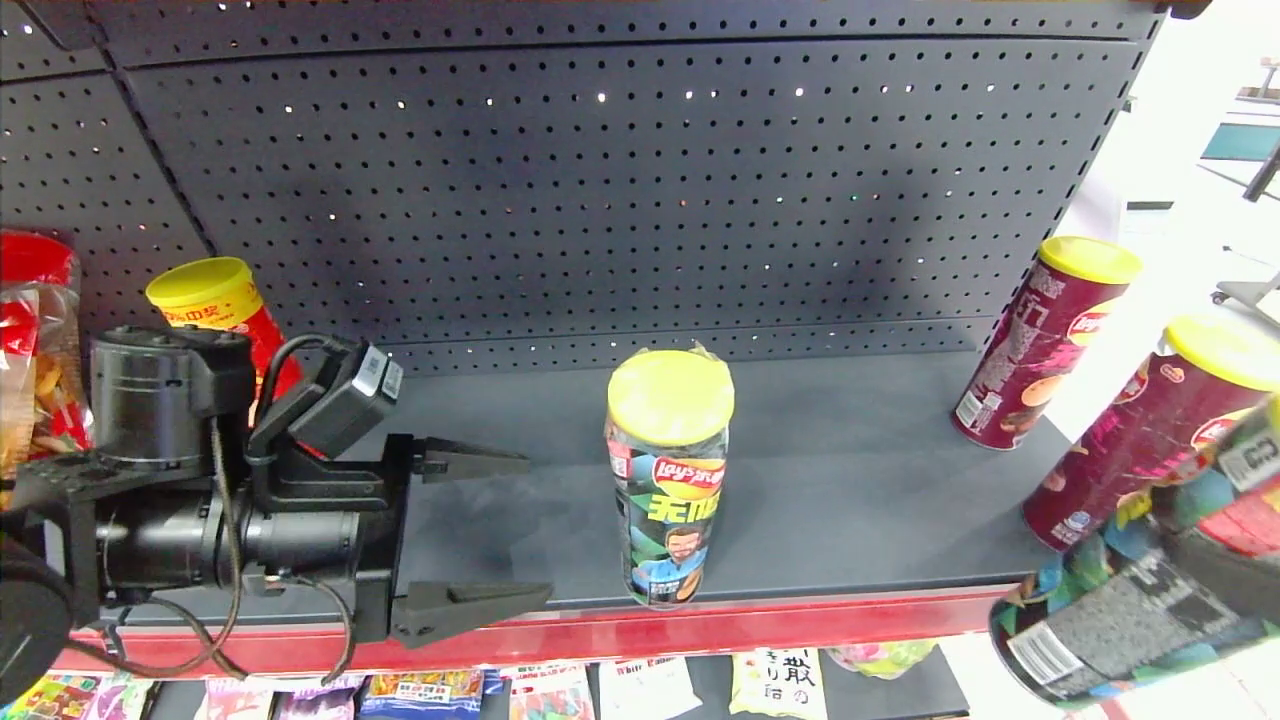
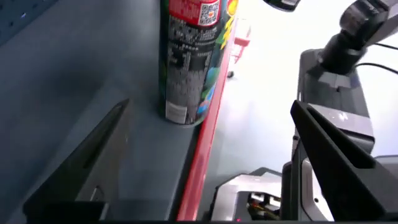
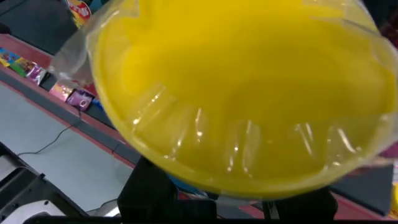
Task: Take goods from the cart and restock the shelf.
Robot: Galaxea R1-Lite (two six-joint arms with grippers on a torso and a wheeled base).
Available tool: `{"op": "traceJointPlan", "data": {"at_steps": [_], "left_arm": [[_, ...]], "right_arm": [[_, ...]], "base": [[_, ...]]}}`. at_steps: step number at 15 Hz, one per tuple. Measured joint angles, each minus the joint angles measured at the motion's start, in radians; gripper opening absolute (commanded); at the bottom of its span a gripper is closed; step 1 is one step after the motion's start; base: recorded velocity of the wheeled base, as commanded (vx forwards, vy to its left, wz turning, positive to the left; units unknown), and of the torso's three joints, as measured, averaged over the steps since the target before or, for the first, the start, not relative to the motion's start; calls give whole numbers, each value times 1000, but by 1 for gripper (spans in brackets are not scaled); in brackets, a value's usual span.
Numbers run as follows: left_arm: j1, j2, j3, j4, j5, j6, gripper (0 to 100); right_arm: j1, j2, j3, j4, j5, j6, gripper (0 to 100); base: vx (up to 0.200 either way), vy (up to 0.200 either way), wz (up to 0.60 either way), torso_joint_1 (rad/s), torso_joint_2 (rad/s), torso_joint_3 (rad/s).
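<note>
Now, L gripper (image 1: 538, 528) gapes wide beside standing can (image 1: 668, 480) at shelf (image 1: 850, 480) front edge; R gripper (image 1: 1242, 478) clamps spare can (image 1: 1120, 610), prob light, stiff, slick; grab mid-body.

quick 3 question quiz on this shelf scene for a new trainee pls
1. True or false: the left pincer is shut on the green can.
2. How many maroon cans stand near the right end of the shelf? A one, B two, C four.
3. Fill in: the tilted can held in the air off the shelf's right front corner has a ____ lid.
Key: 1 false, it is open and apart from the can; 2 B; 3 yellow.
</note>
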Motion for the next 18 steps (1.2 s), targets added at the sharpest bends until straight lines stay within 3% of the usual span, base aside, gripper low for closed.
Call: {"op": "traceJointPlan", "data": {"at_steps": [3,5,9,14,18], "left_arm": [[-1,-94,70,3,156,-29,100],[-2,-157,126,4,208,-36,100],[-3,-249,194,3,215,-59,100],[-3,-354,277,4,251,-64,100],[-3,-388,288,5,270,-63,100]], "right_arm": [[5,177,-60,-98,36,-2,0],[7,306,-80,-212,44,-4,0],[9,532,-185,-318,54,-37,0],[27,750,-378,-331,72,-74,0],[57,873,-512,-330,73,-81,0]], "base": [[0,0,0,0,0,0],[0,0,0,0,0,0],[0,0,0,0,0,0],[0,0,0,0,0,0],[0,0,0,0,0,0]]}}
